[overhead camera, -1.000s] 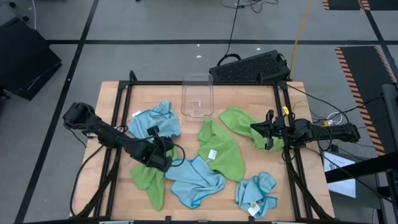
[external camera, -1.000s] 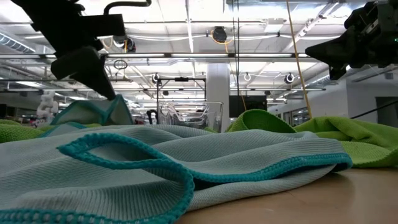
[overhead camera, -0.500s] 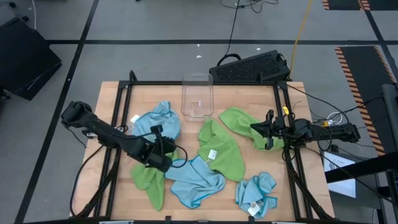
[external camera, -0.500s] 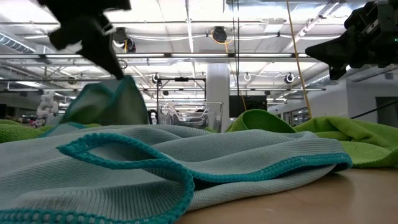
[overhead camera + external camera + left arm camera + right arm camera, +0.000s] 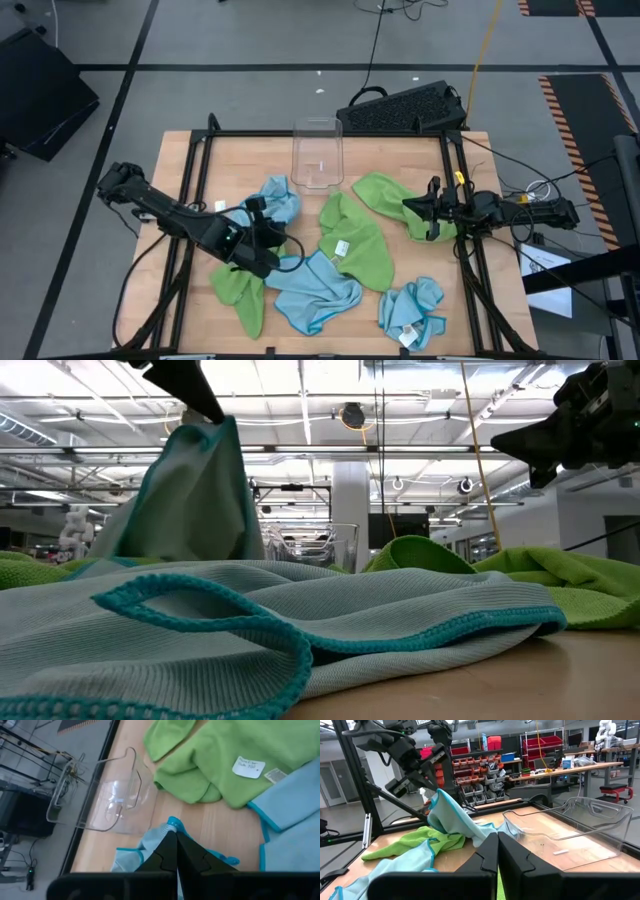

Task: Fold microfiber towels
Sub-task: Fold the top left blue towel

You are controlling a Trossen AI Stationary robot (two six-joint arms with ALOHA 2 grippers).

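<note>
Above the table, left end effector (image 5: 172,831) grips blue towel (image 5: 277,199); tag (image 5: 249,767) writing illegible.

left fingers (image 5: 205,405) risen, blue towel (image 5: 190,495) lifted, drawn toward centre

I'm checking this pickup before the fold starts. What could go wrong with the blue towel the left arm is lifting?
The left gripper pinches the light blue towel only at one edge, so it might slip free. Its lower part still lies on the table near a green towel, which could be dragged along. The clear plastic bin stands close by, and a swinging towel may nudge it.
</note>
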